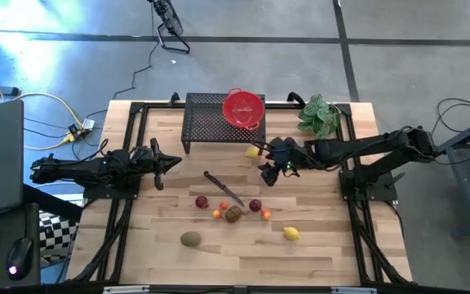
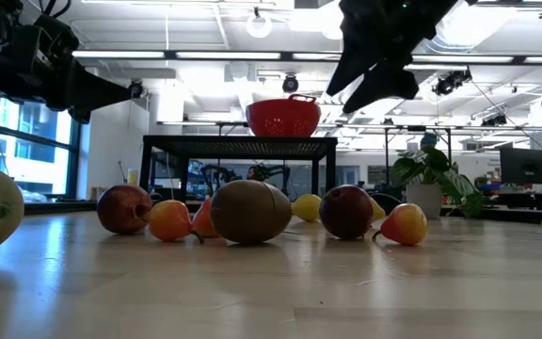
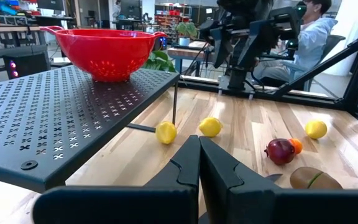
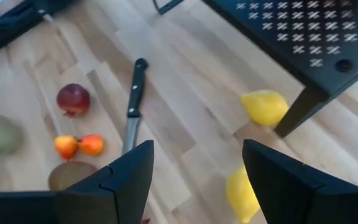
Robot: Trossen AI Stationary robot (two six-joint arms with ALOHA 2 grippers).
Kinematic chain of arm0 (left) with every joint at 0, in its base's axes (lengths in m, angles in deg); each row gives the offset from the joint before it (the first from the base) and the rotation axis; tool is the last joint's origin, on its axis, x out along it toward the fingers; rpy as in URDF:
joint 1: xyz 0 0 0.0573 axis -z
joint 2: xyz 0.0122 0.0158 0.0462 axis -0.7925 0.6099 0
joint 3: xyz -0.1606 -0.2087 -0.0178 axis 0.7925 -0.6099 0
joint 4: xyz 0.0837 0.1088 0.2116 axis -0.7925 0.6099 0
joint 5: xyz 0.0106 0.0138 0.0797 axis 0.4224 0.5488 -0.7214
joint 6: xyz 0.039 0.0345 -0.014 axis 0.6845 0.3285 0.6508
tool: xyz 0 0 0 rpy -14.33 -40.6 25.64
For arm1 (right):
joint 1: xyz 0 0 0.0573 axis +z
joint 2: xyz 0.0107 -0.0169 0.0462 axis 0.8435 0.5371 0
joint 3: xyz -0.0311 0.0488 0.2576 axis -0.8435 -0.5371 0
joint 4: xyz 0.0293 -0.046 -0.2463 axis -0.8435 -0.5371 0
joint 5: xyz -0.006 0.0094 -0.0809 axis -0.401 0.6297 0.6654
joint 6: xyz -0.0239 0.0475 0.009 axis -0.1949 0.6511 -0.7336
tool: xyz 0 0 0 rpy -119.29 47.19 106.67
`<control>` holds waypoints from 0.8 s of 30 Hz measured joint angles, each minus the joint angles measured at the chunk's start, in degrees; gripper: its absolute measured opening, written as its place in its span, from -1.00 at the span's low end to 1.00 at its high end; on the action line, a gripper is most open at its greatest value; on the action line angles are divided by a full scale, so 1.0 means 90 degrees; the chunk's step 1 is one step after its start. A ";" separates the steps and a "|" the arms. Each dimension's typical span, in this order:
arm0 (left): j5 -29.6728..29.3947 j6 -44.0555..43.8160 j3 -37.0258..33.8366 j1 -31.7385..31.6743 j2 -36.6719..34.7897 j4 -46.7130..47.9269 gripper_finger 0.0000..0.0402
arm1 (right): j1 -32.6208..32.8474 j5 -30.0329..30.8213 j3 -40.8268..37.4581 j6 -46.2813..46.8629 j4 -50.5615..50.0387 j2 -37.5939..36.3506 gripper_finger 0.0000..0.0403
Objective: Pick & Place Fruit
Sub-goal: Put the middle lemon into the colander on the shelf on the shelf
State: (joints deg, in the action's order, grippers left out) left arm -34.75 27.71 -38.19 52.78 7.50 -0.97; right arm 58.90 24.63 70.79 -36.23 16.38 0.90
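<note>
The wooden table carries a black perforated rack at its far edge, with a red colander on top and a green leafy bunch off to the rack's right.

The right arm reaches in over the table, and its right gripper hangs just in front of the rack's right leg with its jaws spread wide and nothing between them. Two lemons lie right there: one against the rack leg and another close under the gripper.

The left gripper waits over the table's left side, its fingers pressed together and empty.

The remaining fruit sits mid-table, near a dark-handled knife: a kiwi, two dark red pieces, and small orange ones, which from above are too small to count surely. A second kiwi lies alone nearer the front edge, and a third lemon rests to the front right, well apart from the cluster.
</note>
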 joint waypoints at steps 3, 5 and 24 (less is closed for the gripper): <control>0.0000 0.0000 0.0000 0.0002 0.0000 0.0000 -1.00 | 0.0000 -0.0267 -0.0001 -0.0007 0.0126 0.0002 0.19; 0.0000 0.0000 0.0000 0.0000 0.0000 0.0000 -1.00 | 0.0000 -0.0447 -0.0002 -0.0007 0.0191 0.0002 0.19; 0.0002 0.0003 0.0000 0.0000 0.0000 0.0000 -1.00 | 0.0000 -0.0554 -0.0002 0.0220 0.0777 0.0002 0.19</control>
State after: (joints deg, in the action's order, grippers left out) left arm -34.73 27.73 -38.19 52.78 7.50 -0.97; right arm 58.90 19.64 70.77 -34.25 23.37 0.92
